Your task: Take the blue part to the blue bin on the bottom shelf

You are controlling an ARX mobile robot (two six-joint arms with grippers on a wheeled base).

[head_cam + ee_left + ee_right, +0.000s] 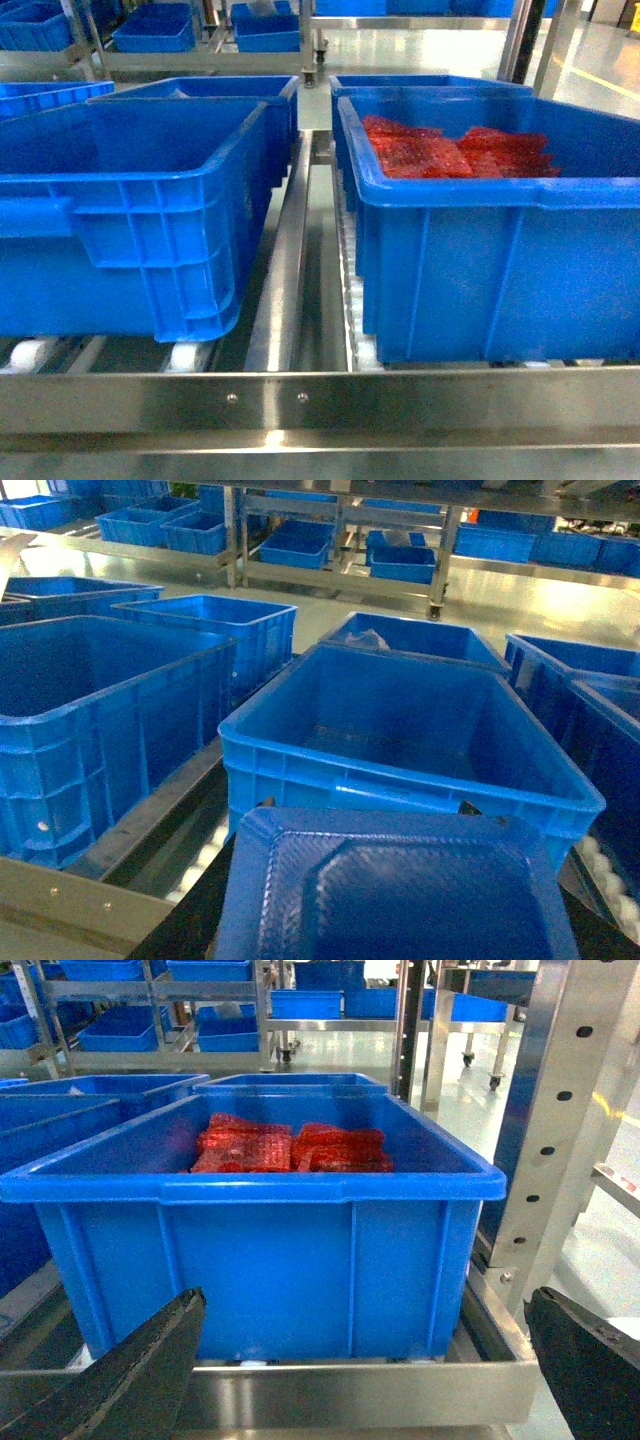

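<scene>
Ahead, right fingers (130,1380) spread wide, crate of red bags (270,1230) between them.

The large blue plastic bin (130,200) is cut by the left edge; its floor is hidden behind its own wall.

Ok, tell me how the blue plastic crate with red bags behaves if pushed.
The blue ribbed plastic crate probably stays stiff, given its thick rim. Sitting on white rollers, it likely glides back easily, not tips.

Bright overhead light, glare on polished floor (500,600), soft, slightly blurred views
</scene>
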